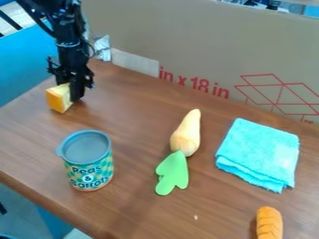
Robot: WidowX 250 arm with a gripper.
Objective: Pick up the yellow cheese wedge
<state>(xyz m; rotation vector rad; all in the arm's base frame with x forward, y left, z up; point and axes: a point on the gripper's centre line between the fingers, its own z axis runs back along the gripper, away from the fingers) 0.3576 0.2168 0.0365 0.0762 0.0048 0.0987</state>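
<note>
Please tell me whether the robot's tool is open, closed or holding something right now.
Tool: right at the yellow block, overlapping its right side in view; whether it is open or closed on the block cannot be told.

Can't identify white speck (196, 217) on wooden table (134, 172): too small. See yellow cheese wedge (57, 99) partly hidden by gripper (74, 90). Note robot arm (66, 21) cropped at top edge, cardboard box (205, 42) at right, ridged orange toy (269, 225) at bottom.
</note>
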